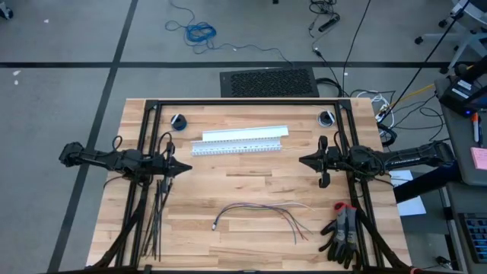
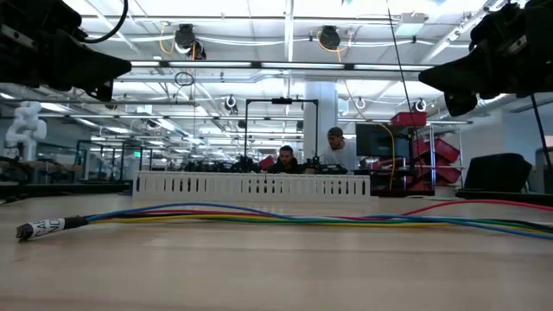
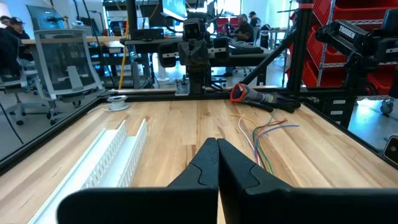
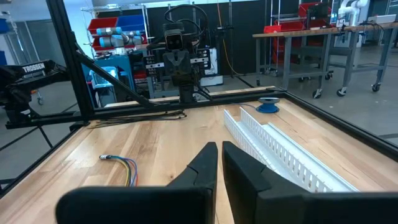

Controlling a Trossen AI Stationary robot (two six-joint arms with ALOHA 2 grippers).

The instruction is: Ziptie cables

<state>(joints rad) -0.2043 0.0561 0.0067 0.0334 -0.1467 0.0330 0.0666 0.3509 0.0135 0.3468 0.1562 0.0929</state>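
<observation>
Nearest the low camera: loose bundle of thin coloured wires (image 2: 285, 216), the cables, lying flat across the wooden table (image 1: 251, 183), its small dark connector tip carrying a white label band with writing too small to read. From above, the same bundle sits in the table's near-centre, connector end toward the left arm, splayed ends toward the right.

Long thin black plastic zipties (image 1: 157, 217) lie in a loose sheaf at the left side of the table, just below the left gripper (image 1: 185, 168) and well apart from the cables.

Left gripper hovers over the left side, fingers closed together, holding nothing. Right gripper (image 1: 303, 160) hovers opposite, fingers nearly together with a thin gap, also empty.

White slotted plastic channel (image 1: 237, 141) lies between the arms toward the far edge. A pair of black-and-red work gloves (image 1: 344, 230) rests at the near right corner.

Judgement: task not yet begun; both arms at rest pose. Next move likely calls for the left gripper to open and drop onto one ziptie, separating it from its neighbours.

Legible writing: "TROSSEN" on a dark arm link in both wrist views.
</observation>
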